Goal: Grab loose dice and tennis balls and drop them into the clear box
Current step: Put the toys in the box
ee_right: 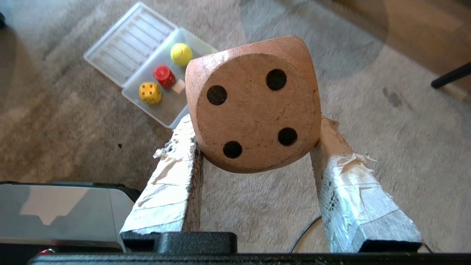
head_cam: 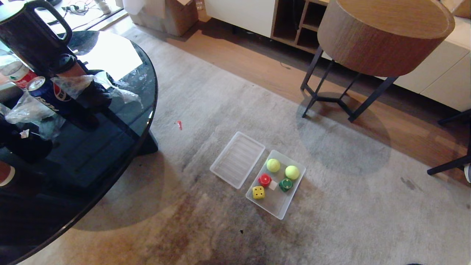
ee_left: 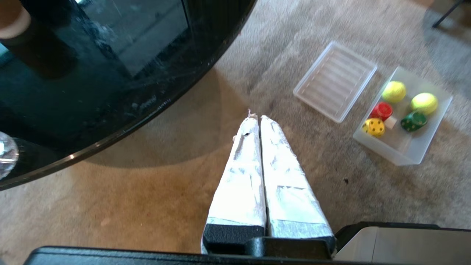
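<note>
Open carpet (head_cam: pixel 331 221) surrounds the clear box (head_cam: pixel 290 206); lid (head_cam: pixel 237 159) flanks one side.

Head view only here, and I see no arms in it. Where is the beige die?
Observer: The right end effector grips the beige die, four-pip face toward the wrist camera.
Operator: And the left one?
Observer: The left end effector is shut and empty, above the carpet near the black table.
Operator: Is the die over the box?
Observer: Cannot tell; the clear box shows beyond the die, partly hidden by it.
</note>
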Controlling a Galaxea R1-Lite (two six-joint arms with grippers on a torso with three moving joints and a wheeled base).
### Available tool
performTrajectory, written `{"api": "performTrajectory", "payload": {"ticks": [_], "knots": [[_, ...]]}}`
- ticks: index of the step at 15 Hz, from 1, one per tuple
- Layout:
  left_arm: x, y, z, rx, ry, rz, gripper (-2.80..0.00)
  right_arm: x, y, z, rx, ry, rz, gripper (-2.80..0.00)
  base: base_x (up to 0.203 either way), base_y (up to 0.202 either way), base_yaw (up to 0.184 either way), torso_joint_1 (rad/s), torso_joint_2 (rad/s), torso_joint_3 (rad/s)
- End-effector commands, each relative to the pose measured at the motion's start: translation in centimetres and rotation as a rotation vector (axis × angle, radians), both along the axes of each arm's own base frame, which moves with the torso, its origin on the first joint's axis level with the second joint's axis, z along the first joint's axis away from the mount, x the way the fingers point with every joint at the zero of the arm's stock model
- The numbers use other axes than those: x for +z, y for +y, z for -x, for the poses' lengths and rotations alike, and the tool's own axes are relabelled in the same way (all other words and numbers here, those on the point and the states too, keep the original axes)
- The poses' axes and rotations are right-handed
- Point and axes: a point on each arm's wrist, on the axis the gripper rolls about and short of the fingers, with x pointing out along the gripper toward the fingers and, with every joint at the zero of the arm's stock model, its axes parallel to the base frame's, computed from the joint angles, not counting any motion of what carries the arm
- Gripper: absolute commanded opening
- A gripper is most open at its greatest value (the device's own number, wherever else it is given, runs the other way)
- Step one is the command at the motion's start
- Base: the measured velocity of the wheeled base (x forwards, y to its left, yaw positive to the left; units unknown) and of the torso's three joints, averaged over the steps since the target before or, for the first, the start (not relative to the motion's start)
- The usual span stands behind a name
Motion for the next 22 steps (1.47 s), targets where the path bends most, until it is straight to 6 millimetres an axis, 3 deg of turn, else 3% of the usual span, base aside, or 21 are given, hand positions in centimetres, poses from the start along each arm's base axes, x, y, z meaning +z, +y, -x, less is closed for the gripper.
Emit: {"api": "performTrajectory", "payload": {"ticks": [1, 22], "knots": [[0.0, 0.0, 0.0, 0.0, 0.0, 0.0, -2.8, -0.01, 0.0, 0.0, 0.001, 0.001, 0.001, -2.8, 0.0, 0.0, 0.0, 0.001, 0.01, -0.198], [0.0, 0.0, 0.0, 0.0, 0.0, 0.002, -2.8, -0.01, 0.0, 0.0, 0.001, 0.001, 0.001, -2.8, 0.0, 0.0, 0.0, 0.003, 0.0, -0.198]]}}
